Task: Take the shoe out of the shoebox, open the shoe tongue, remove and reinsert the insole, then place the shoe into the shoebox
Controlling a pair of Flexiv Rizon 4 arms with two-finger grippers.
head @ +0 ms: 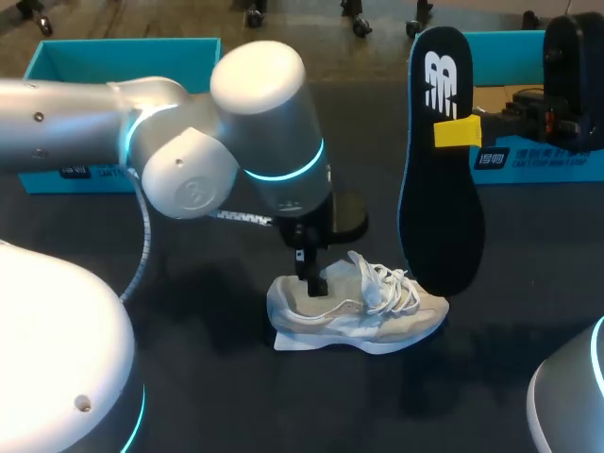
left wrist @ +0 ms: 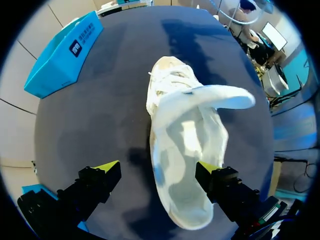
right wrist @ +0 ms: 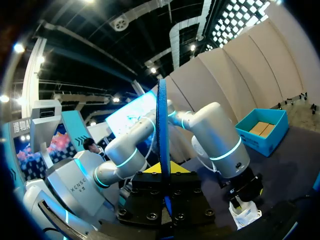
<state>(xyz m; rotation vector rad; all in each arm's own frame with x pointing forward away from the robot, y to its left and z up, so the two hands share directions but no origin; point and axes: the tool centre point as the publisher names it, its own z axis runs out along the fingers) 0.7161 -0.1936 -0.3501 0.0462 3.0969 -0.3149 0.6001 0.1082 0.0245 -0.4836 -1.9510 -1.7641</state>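
Observation:
A white and beige sneaker (head: 363,307) stands upright on the black table. My left gripper (head: 313,281) hangs over its heel end. In the left wrist view this gripper (left wrist: 157,170) is open, the shoe (left wrist: 185,150) lies between and ahead of the fingers, and the tongue (left wrist: 210,97) is pulled up. My right gripper (head: 456,132) holds the black insole (head: 439,179) upright above the shoe's toe. The right wrist view has that insole (right wrist: 161,135) edge-on, with the gripper (right wrist: 163,170) shut on it.
One teal box (head: 123,57) stands at the back left, also seen as the teal box (left wrist: 62,55) beyond the shoe. A second teal box (head: 528,156) is at the back right, behind my right gripper. Bare table lies in front of the shoe.

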